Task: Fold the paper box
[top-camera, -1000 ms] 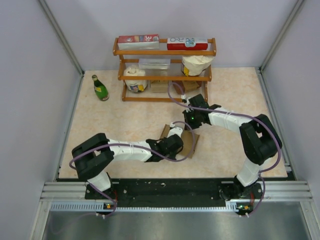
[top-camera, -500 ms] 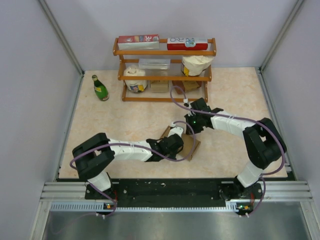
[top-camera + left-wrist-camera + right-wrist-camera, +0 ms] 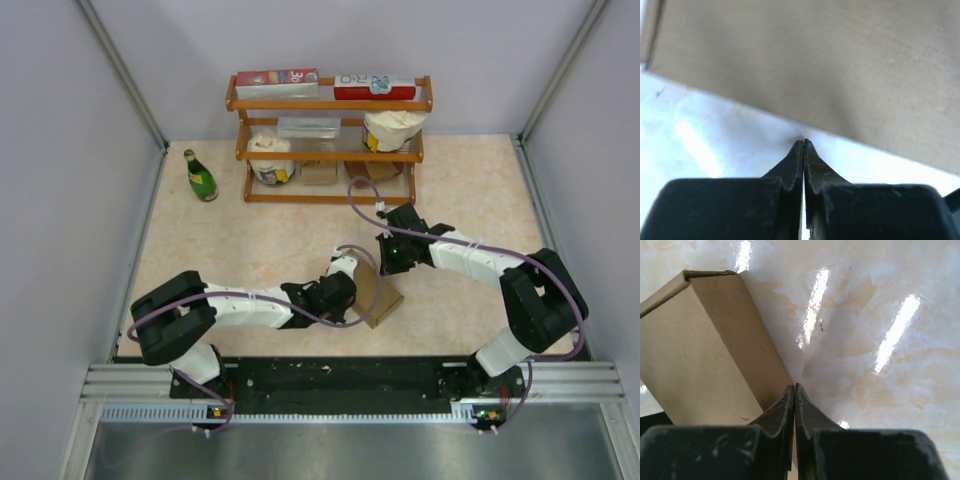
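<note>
The paper box (image 3: 377, 296) is plain brown cardboard, folded into a shallow closed oblong, lying on the table between the two arms. In the left wrist view its flat side (image 3: 830, 65) fills the upper part, just beyond my left gripper (image 3: 804, 142), which is shut and empty at its edge. In the right wrist view the box (image 3: 705, 350) lies at the left, one flap seam visible at its top corner. My right gripper (image 3: 794, 386) is shut and empty, its tips beside the box's long side edge. From above, the left gripper (image 3: 345, 290) and right gripper (image 3: 392, 262) flank the box.
A wooden shelf rack (image 3: 330, 150) stands at the back with red-and-white cartons (image 3: 277, 82), white tubs and small brown blocks. A green bottle (image 3: 200, 176) stands at the back left. Grey walls enclose the table on three sides.
The box lies in about the same place under the grippers, turned a little. The right gripper moved a little toward the front right; the left barely moved.
</note>
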Robot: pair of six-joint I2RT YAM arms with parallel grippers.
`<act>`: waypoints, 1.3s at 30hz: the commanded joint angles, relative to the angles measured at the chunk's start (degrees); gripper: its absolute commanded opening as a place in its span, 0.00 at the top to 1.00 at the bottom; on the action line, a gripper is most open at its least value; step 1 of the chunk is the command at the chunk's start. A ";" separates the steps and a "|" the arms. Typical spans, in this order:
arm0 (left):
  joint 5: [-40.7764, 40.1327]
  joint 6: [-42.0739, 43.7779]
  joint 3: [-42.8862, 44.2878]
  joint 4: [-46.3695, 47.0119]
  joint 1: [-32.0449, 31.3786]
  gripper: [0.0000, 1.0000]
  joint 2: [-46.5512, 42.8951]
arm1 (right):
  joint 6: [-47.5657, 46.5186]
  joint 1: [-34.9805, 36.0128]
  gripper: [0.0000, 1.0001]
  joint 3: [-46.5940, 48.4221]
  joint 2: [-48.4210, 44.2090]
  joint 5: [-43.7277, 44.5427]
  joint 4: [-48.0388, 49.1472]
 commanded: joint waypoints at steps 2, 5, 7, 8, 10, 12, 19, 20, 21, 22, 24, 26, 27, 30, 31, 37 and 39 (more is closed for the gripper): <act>-0.95 -2.30 -6.51 -0.22 0.46 1.00 -10.16 | 1.67 0.84 1.00 -0.74 -4.67 6.54 -0.59; -2.35 -3.44 -9.33 -2.94 0.55 1.00 -15.79 | 0.97 0.49 1.00 0.31 -4.59 9.18 -0.51; -3.67 -3.80 -10.47 -5.31 1.08 1.00 -19.30 | -0.69 0.23 1.00 2.06 -3.89 9.36 -0.51; -4.55 -4.06 -10.83 -6.37 2.04 1.00 -20.89 | -1.57 0.14 1.00 2.85 -3.28 9.53 -0.59; -3.86 -3.71 -11.27 -7.26 5.54 1.00 -23.44 | -3.94 -0.21 1.00 5.31 -1.78 9.45 -0.68; -1.14 -2.66 -11.36 -6.73 9.93 1.00 -24.77 | -6.84 -0.39 1.00 7.59 0.15 8.57 -0.94; 2.12 2.09 -5.39 -4.71 16.46 1.00 -16.97 | -13.00 -1.35 1.00 13.93 7.71 5.33 -1.29; 2.82 2.09 -4.68 -4.45 17.16 1.00 -15.56 | -13.35 -1.70 1.00 14.63 8.41 4.97 -1.21; 3.96 2.18 -4.42 -3.57 17.51 1.00 -14.24 | -13.88 -2.05 1.00 15.07 9.12 4.27 -1.21; 5.45 2.09 -4.41 -2.26 17.78 1.00 -13.44 | -14.14 -2.41 1.00 15.42 9.56 3.39 -1.29; 7.82 1.57 -4.41 -0.06 17.87 1.00 -12.12 | -14.58 -3.20 1.00 16.04 10.35 0.93 -1.03; 8.97 0.86 -4.76 1.35 17.87 1.00 -10.98 | -14.94 -3.38 1.00 16.48 11.14 -0.57 -1.03; 9.24 0.60 -4.68 1.88 17.78 1.00 -10.36 | -15.37 -3.38 1.00 16.66 11.58 -1.44 -1.03; 9.68 0.33 -4.94 2.67 17.87 1.00 -8.69 | -15.64 -3.38 1.00 17.10 12.55 -5.04 -1.03; 10.29 0.07 -4.94 4.68 17.87 1.00 -8.25 | -15.73 -3.38 1.00 17.19 12.81 -6.10 -1.03; 12.67 -1.07 -3.63 7.24 17.87 1.00 -4.74 | -15.55 -3.38 1.00 16.75 12.99 -9.62 -0.94; 12.50 -0.99 -3.01 7.25 17.78 1.00 -3.86 | -15.38 -3.29 1.00 16.22 12.99 -10.59 -1.03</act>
